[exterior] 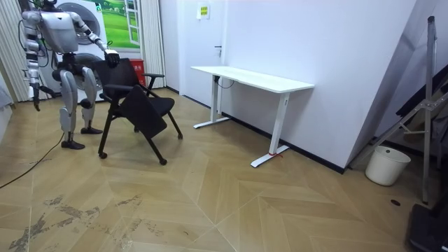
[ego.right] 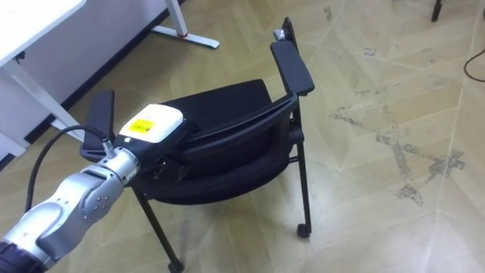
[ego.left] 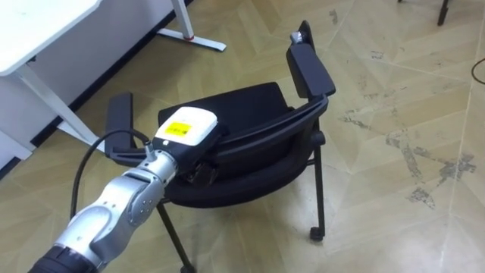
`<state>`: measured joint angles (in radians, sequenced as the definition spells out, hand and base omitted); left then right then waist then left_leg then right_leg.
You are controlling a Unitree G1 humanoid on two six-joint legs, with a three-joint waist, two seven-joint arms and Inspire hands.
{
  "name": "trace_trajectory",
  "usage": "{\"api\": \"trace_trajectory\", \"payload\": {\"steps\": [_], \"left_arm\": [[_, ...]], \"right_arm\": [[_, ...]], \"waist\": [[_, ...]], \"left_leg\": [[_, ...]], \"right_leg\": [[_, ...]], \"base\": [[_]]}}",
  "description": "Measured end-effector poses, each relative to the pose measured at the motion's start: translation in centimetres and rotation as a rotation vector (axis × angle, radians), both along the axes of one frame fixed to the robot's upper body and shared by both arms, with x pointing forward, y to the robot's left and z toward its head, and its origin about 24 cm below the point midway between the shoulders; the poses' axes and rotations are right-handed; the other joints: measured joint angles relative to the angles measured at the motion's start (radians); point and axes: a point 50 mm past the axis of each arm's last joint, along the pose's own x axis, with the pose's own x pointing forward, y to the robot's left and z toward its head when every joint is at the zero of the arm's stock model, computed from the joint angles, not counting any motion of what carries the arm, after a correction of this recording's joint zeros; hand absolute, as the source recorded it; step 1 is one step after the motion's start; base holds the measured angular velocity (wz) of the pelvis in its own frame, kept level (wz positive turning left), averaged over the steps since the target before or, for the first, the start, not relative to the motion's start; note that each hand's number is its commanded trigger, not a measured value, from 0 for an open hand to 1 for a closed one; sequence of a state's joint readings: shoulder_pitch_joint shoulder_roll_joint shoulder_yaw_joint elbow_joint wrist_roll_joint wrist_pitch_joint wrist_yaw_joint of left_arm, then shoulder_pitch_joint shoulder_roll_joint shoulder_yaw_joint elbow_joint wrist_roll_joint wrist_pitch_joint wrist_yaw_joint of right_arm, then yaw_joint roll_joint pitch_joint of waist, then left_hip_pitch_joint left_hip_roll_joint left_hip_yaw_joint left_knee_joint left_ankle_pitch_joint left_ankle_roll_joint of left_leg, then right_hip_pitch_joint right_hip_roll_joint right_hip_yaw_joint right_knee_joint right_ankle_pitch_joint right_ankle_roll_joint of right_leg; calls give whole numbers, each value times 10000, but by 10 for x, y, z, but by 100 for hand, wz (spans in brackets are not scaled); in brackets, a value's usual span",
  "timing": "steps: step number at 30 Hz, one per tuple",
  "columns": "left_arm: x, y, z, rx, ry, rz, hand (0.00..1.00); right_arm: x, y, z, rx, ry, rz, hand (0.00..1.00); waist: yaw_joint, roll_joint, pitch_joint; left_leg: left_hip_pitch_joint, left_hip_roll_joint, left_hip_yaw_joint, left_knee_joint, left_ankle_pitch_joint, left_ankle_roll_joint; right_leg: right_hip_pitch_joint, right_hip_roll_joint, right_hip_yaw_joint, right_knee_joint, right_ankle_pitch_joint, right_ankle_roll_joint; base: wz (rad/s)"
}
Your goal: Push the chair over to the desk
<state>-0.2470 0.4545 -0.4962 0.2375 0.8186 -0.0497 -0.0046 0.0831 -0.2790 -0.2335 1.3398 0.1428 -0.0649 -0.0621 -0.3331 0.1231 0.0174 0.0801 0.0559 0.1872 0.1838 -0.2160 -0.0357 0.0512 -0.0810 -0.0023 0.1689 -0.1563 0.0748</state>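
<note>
The push looks set up but hardly begun. The left hand [ego.left: 186,130] lies on the top edge of the chair [ego.left: 250,106], at the backrest [ego.left: 261,140]. Its pale back faces up and covers what is beneath, so I cannot tell whether it clasps the edge or only presses against it. It carries nothing else.

Just ahead of the hand and below it is the seat [ego.left: 242,98]. One armrest [ego.left: 119,121] stands close on the hand's left, the other [ego.left: 309,68] well off to its right and further ahead. The desk [ego.left: 38,30] lies ahead and to the hand's left, apart from the chair.

In the room view the robot stands close behind the chair [exterior: 136,105], at that view's left, with its left arm stretched to the backrest. Its right hand [exterior: 35,105] hangs at its side, away from the chair, too small there to tell how it is held.

Done, by my reading: the robot is in place and has contact with the backrest. Left: nearly the whole push. The chair stands on open floor [ego.left: 394,152], only a short gap from the desk [exterior: 252,77] in the room view. If the desk is the goal, which the task does not say, the chair must roll that short way on its wheels [ego.left: 314,235], with the robot walking after it.
</note>
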Motion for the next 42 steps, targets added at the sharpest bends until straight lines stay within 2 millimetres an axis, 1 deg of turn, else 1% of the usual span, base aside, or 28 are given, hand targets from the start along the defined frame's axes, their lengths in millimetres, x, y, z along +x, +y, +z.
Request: {"api": "trace_trajectory", "payload": {"steps": [3, 5, 6, 7, 10, 14, 17, 18, 19, 20, 21, 22, 23, 24, 25, 26, 27, 28, 30, 31, 33, 34, 36, 37, 39, 41, 42], "left_arm": [[0, 2, 0, 33, 14, 65, 100], [0, 4, 0, 127, 7, 116, 100], [0, 6, 0, 168, 7, 115, 100], [0, 7, 0, 163, 11, 116, 100], [0, 8, 1, 132, 48, 176, 100], [0, 12, 1, 215, 20, 222, 100], [0, 15, 1, 289, -41, 263, 100], [0, 16, 1, 320, -46, 264, 100], [0, 18, 2, 399, -61, 237, 100], [0, 19, 2, 452, -68, 234, 100], [0, 21, 3, 519, -79, 246, 100], [0, 22, 3, 562, -83, 243, 100], [0, 25, 4, 662, -90, 238, 100], [0, 27, 4, 714, -94, 221, 100], [0, 30, 5, 666, -52, 251, 100], [1, 33, 7, 590, -46, 264, 100], [2, 36, 9, 586, -72, 248, 100], [2, 36, 10, 604, -89, 223, 100], [2, 36, 10, 596, -102, 142, 100], [2, 36, 11, 594, -104, 120, 100], [2, 36, 12, 576, -139, -37, 100], [2, 36, 12, 574, -151, -76, 100], [1, 39, 13, 697, -151, -165, 100], [1, 40, 13, 727, -144, -177, 100], [1, 40, 13, 740, -147, -228, 100], [1, 39, 14, 724, -149, -290, 100], [0, 39, 14, 718, -143, -344, 100]], "right_arm": [[-4, -7, 3, -467, -173, -852, 0], [-6, -16, 8, -1116, -102, -1253, 0], [-6, -22, 10, -1465, -114, -1457, 0], [-5, -24, 12, -1663, -116, -1554, 0], [-6, -36, 19, -2670, -125, -2303, 0], [2, -51, 32, -3934, -878, -3864, 0], [2, -61, 43, -5068, -1270, -4434, 0], [3, -64, 46, -5318, -1309, -4402, 0], [7, -71, 52, -5856, -1343, -4156, 0], [9, -80, 61, -6490, -1286, -3813, 0], [11, -87, 69, -7181, -1228, -3354, 0], [12, -90, 73, -7529, -1265, -3088, 0], [16, -96, 81, -8195, -1387, -2479, 0], [20, -98, 86, -8536, -1464, -2123, 0], [29, -103, 95, -9245, -1625, -1330, 0], [43, -105, 107, -10015, -2032, -582, 0], [58, -105, 118, -10843, -2534, 276, 0], [65, -103, 123, -11219, -2759, 840, 0], [89, -92, 141, -12552, -3676, 3090, 0], [95, -89, 145, -12815, -3906, 3526, 0], [115, -77, 163, -13829, -4829, 4940, 0], [121, -73, 168, -14078, -5117, 5232, 0], [140, -54, 186, -15130, -6141, 6683, 0], [145, -49, 190, -15298, -6389, 7031, 0], [157, -30, 204, -15971, -7301, 8067, 0], [164, -21, 215, -16400, -7898, 8421, 0], [168, -15, 223, -16540, -8269, 8520, 0]], "waist": [[-54, -14, -6], [-154, -3, -22], [-166, 21, -81], [-176, 38, -111], [-266, 50, -119], [-342, 55, -141], [-406, 52, -140], [-405, 51, -141], [-424, 9, -130], [-452, -21, -140], [-440, -101, -149], [-424, -146, -158], [-441, -223, -199], [-460, -262, -206], [-460, -308, -220], [-363, -315, -228], [-310, -309, -229], [-313, -311, -228], [-235, -318, -224], [-220, -316, -224], [-154, -313, -226], [-126, -313, -225], [23, -344, -203], [27, -353, -197], [101, -360, -193], [163, -358, -194], [275, -361, -192]], "left_leg": [[-13, -1, 0, -1, 0, 0], [-63, -1, 0, 50, 0, 0], [-134, -1, 18, 59, 1, 1], [-182, -1, 20, 57, 3, 4], [-207, -3, 31, 70, 19, 30], [-293, -3, 29, 110, 22, 35], [-346, -3, 46, 152, 22, 36], [-352, -3, 78, 151, 23, 37], [-359, -11, 163, 143, 36, 59], [-366, -28, 177, 140, 39, 65], [-369, -29, 213, 145, 45, 74], [-376, -28, 218, 150, 49, 81], [-409, -28, 232, 161, 53, 87], [-422, -27, 250, 173, 53, 87], [-452, -26, 359, 181, 53, 87], [-536, -26, 534, 223, 53, 88], [-608, -26, 621, 245, 53, 88], [-645, -26, 623, 272, 53, 88], [-682, -22, 649, 339, 53, 88], [-682, -21, 665, 336, 53, 88], [-663, -3, 875, 327, 53, 88], [-668, -3, 892, 326, 54, 88], [-590, -1, 927, 282, 53, 88], [-585, 1, 954, 253, 53, 88], [-561, 0, 996, 181, 53, 88], [-549, 1, 1024, 186, 53, 88], [-493, 2, 1060, 179, 53, 88]], "right_leg": [[-11, 0, -10, -5, -9, 13], [-29, 0, -7, -5, -13, 19], [-121, -1, 21, 18, -13, 18], [-184, -1, 25, 32, -12, 17], [-217, -7, 22, 72, -10, 15], [-364, -7, 64, 202, -11, 16], [-436, -7, 111, 258, -11, 16], [-463, -6, 124, 279, -11, 16], [-546, -12, 184, 355, -18, 27], [-572, -24, 223, 369, -22, 32], [-601, -25, 258, 392, -21, 32], [-615, -24, 260, 409, -21, 32], [-654, -25, 268, 427, -20, 30], [-669, -24, 288, 427, -18, 28], [-741, -23, 361, 439, 2, 32], [-938, -20, 536, 550, 10, 43], [-1075, -9, 656, 563, 59, 58], [-1100, -7, 669, 563, 70, 60], [-1116, -8, 676, 562, 90, 62], [-1116, -8, 676, 563, 90, 62], [-1194, -8, 729, 584, 90, 62], [-1221, -8, 760, 601, 90, 63], [-1223, 19, 849, 672, 90, 63], [-1212, 20, 849, 674, 90, 62], [-1214, 21, 848, 667, 90, 63], [-1217, 20, 845, 650, 89, 64], [-1218, 20, 851, 661, 89, 64]], "base": [[0], [0], [0], [0], [0], [0], [-1], [-11], [-12], [-14], [-7], [-5], [0], [-10], [-23], [-36], [-29], [-15], [0], [0], [-5], [-10], [-13], [-6], [0], [-2], [-5]]}}
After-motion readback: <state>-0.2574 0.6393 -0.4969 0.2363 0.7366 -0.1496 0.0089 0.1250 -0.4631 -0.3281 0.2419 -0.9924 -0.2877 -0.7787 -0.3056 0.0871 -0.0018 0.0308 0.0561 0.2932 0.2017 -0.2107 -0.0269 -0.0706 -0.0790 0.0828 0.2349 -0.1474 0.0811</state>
